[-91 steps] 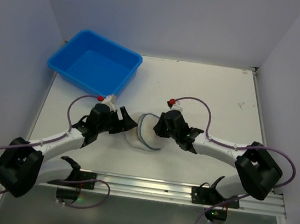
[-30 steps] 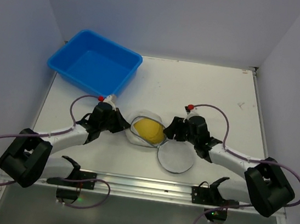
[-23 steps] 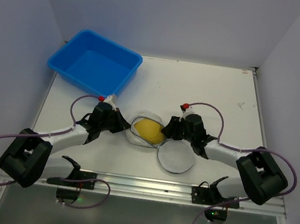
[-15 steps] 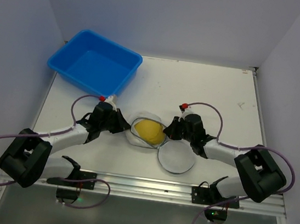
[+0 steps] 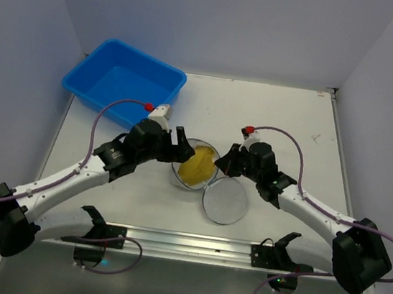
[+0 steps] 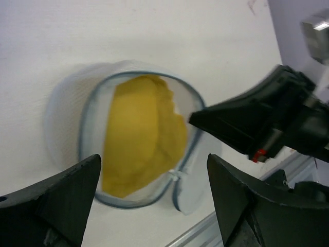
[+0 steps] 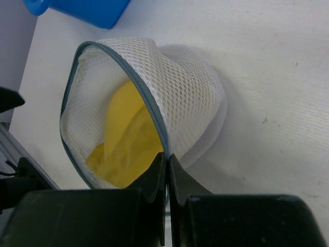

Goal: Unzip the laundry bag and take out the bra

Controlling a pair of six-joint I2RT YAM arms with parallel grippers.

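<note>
The laundry bag [image 5: 190,150] lies unzipped at mid-table; its white mesh cup holds the mustard-yellow bra [image 5: 197,167], and its other half [image 5: 225,201] lies flat beside it, toward the near edge. My left gripper [image 5: 181,148] is open and empty just above the cup's left side. In the left wrist view its fingers [image 6: 67,198] spread wide around the bra [image 6: 141,149] below. My right gripper [image 5: 222,163] is shut on the bag's dark zipper rim at its right. In the right wrist view the gripper [image 7: 167,157] pinches the rim, with the mesh [image 7: 180,87] and the bra [image 7: 126,136] beyond.
A blue plastic tub [image 5: 124,82] stands at the back left, and its corner shows in the right wrist view [image 7: 77,10]. A metal rail [image 5: 191,244] runs along the near edge. Walls close in the table on three sides.
My left gripper has left the bag's left edge and risen to the right, now open over the cup. The right gripper stays shut on the rim, and the cup has tipped up slightly.
</note>
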